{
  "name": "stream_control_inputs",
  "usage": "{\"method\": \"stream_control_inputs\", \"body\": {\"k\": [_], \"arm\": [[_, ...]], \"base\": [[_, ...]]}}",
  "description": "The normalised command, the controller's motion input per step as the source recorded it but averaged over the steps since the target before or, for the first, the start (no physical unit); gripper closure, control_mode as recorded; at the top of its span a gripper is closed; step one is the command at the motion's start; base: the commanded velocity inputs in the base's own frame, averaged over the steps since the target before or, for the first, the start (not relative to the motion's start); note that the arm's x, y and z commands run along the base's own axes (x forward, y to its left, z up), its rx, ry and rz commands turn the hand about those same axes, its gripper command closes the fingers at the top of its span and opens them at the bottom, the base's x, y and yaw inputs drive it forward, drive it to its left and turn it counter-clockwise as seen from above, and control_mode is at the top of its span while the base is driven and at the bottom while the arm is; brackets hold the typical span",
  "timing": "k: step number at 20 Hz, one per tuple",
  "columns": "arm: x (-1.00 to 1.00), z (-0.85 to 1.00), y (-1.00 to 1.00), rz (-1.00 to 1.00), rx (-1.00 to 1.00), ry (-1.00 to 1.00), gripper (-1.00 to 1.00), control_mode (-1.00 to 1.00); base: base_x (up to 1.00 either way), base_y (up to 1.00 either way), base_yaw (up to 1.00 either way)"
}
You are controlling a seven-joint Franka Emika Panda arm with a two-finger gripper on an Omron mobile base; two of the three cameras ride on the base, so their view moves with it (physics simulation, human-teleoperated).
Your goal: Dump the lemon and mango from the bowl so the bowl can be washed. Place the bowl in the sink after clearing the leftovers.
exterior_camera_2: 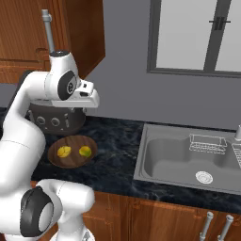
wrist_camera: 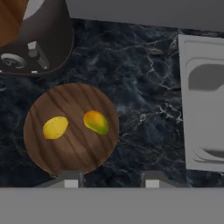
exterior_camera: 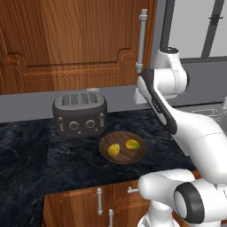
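Note:
The bowl [wrist_camera: 74, 151] is a wide, shallow dish of dark brown wood on the black marble counter, in front of the toaster. In it lie the yellow lemon [wrist_camera: 55, 127] and, beside it, the orange-green mango [wrist_camera: 96, 122], a little apart. From the base views the bowl [exterior_camera: 126, 156] [exterior_camera_2: 70, 161] holds the lemon [exterior_camera: 114, 150] [exterior_camera_2: 64, 151] and the mango [exterior_camera: 132, 144] [exterior_camera_2: 85, 151]. My gripper [wrist_camera: 111, 180] hangs high above the counter, looking down just right of the bowl, open with nothing between its tips. The grey sink [exterior_camera_2: 155, 162] [wrist_camera: 192, 100] lies to the right.
A dark grey toaster [exterior_camera: 80, 114] [wrist_camera: 39, 39] stands right behind the bowl. A wire rack [exterior_camera_2: 207, 143] sits at the sink's back. Wooden cabinets hang above the counter, and drawer fronts with handles run below its front edge [exterior_camera: 88, 188].

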Motion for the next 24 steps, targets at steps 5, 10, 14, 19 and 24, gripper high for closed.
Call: {"method": "stream_control_inputs", "body": {"k": [5, 10, 14, 19, 24], "arm": [[-0.03, -0.06, 0.06, 0.0, 0.0, 0.0, -1.0, -1.0], [-0.23, -0.39, -0.01, -0.07, 0.09, 0.01, -1.0, -1.0], [-0.02, -0.72, -0.08, -0.18, 0.16, 0.1, -1.0, -1.0], [-0.03, -0.86, -0.04, -0.19, 0.16, 0.12, -1.0, -1.0], [0.03, -0.74, 0.0, -0.14, 0.05, 0.22, -1.0, -1.0]], "base": [[0.0, 0.0, 0.0], [0.0, 0.0, 0.0], [0.0, 0.0, 0.0], [0.0, 0.0, 0.0], [0.0, 0.0, 0.0]]}}
